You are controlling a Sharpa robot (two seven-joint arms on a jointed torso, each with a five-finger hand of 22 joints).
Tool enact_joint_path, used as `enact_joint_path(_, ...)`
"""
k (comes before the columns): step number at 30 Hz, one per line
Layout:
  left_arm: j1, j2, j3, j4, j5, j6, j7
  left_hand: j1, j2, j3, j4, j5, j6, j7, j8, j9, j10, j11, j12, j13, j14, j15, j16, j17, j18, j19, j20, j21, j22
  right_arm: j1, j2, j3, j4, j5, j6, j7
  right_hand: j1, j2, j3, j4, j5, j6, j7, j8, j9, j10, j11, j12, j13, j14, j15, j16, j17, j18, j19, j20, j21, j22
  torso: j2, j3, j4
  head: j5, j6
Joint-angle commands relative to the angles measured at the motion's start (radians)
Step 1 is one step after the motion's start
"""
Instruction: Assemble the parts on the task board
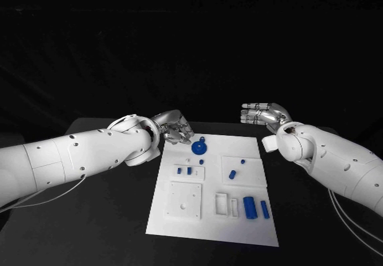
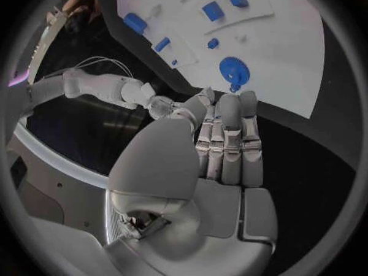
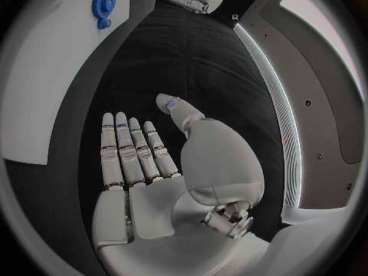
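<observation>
Near edge of board [image 1: 211,235]: bare white, lying on the black table [image 1: 104,221]. Just above it, a row of fixtures: one square white plate [image 1: 184,201] with a small hole, two white slotted frames [image 1: 226,204], then two upright blue bars side by side, the larger bar [image 1: 249,206] left of the slimmer bar [image 1: 264,209].

Middle row: one small white block [image 1: 188,171] carrying two short blue pegs [image 1: 184,170]; a second white block [image 1: 242,169] to its right with one blue slanted piece [image 1: 232,174] and one tiny blue dot [image 1: 239,161] on it. One small blue stud [image 1: 202,161] sits just behind the left block.

Far end: one blue gear [image 1: 198,147], lying flat near the board's far-left corner; also seen from the left wrist [image 2: 233,72] and right wrist [image 3: 103,3].

Left hand [image 1: 176,131]: at the far-left corner of the board, fingertips just beside the gear; they are not touching it. From the wrist its fingers [image 2: 229,142] lie straight and pressed side by side, thumb alongside, nothing in them.

Right hand [image 1: 262,114]: off the board, past its far-right corner, over the table. Palm flat, fingers [image 3: 129,151] extended and close together, thumb out to one side; it holds nothing.

Count of blue parts: one gear, two bars, two pegs, one slanted piece, one stud, one dot.
</observation>
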Motion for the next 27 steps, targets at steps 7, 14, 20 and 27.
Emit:
enact_joint_path(7,-0.024,0.058,-0.022,-0.039,-0.257,-0.027,0.11,-0.018,-0.024,0.008,0.005,-0.01,0.0,-0.007,-0.004,0.001,-0.017,-0.001,-0.004,-0.001,0.034,-0.004,0.032,0.014,0.022,0.026,0.003,0.027,0.02,-0.002,0.004,0.0,0.017,-0.028,-0.005,0.018,-0.013,0.001,0.001,0.0,0.007,0.002,-0.002,-0.004,-0.001,0.007,-0.002,-0.004,-0.001,0.005,-0.001,-0.006,-0.001,-0.007,0.004,-0.001,-0.001,0.0,0.001,-0.0021,-0.0008,-0.004,0.001)
enact_joint_path(14,-0.052,0.096,-0.025,-0.075,-0.336,-0.014,0.119,-0.017,-0.032,0.014,0.006,-0.007,-0.005,-0.006,-0.005,-0.001,-0.031,0.002,-0.004,-0.001,0.042,-0.004,0.048,0.02,0.024,0.036,0.002,0.037,0.022,-0.002,0.006,0.0,0.022,-0.039,-0.01,0.022,-0.014,0.001,0.0,0.002,0.006,0.002,-0.002,-0.004,-0.001,0.01,-0.003,-0.004,-0.001,0.006,-0.001,-0.006,-0.001,-0.007,0.006,-0.001,-0.001,0.0,0.001,-0.0022,0.0011,-0.01,0.003)
enact_joint_path(20,-0.067,0.126,-0.025,-0.101,-0.375,0.007,0.119,-0.019,-0.033,0.021,0.004,-0.008,-0.009,-0.007,-0.005,-0.001,-0.034,0.001,-0.004,-0.001,0.046,-0.007,0.06,0.025,0.024,0.039,0.0,0.051,0.022,-0.003,0.008,0.0,0.025,-0.044,-0.011,0.023,-0.014,0.001,0.0,0.003,0.006,0.002,-0.002,-0.004,-0.001,0.01,-0.003,-0.004,-0.001,0.007,-0.001,-0.006,-0.001,-0.007,0.006,-0.001,-0.001,0.0,0.002,-0.0015,-0.0004,-0.011,0.003)
enact_joint_path(27,-0.081,0.146,-0.025,-0.125,-0.403,0.027,0.108,-0.023,-0.036,0.026,0.001,-0.007,-0.016,-0.007,-0.006,-0.002,-0.043,0.001,-0.004,-0.001,0.043,-0.01,0.064,0.024,0.02,0.036,-0.003,0.064,0.021,-0.003,0.009,0.0,0.029,-0.046,-0.012,0.023,-0.014,0.001,0.0,0.003,0.006,0.002,-0.002,-0.004,-0.001,0.01,-0.003,-0.004,-0.001,0.007,-0.001,-0.006,-0.001,-0.007,0.006,-0.001,-0.001,0.0,0.002,-0.0002,-0.0006,-0.012,0.001)
